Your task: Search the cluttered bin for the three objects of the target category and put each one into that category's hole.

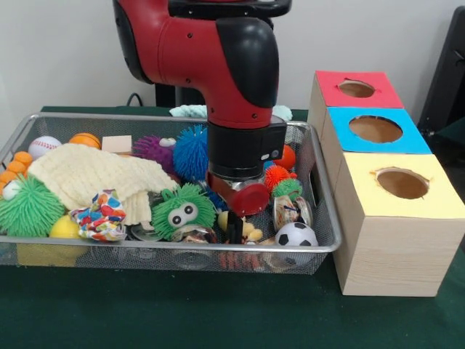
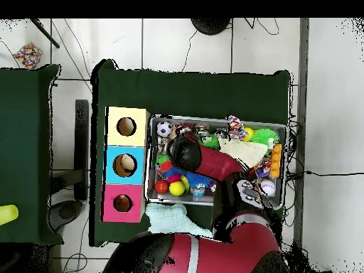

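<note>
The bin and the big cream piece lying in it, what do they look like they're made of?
The bin: silver wire mesh with a smooth rounded metal rim, judging by its see-through grid and sheen. The cream piece: soft knitted or crocheted cloth, probably yarn; it shows ribbed texture and drapes limply.

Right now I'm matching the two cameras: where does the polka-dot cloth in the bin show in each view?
Front view: polka-dot cloth lies at the bin's near rim, left of centre, beside the green puffer with eyes.
Overhead view: polka-dot cloth sits at the bin's top edge, right of centre.
Shared landmark: soccer ball, nearest the yellow hole.
</note>
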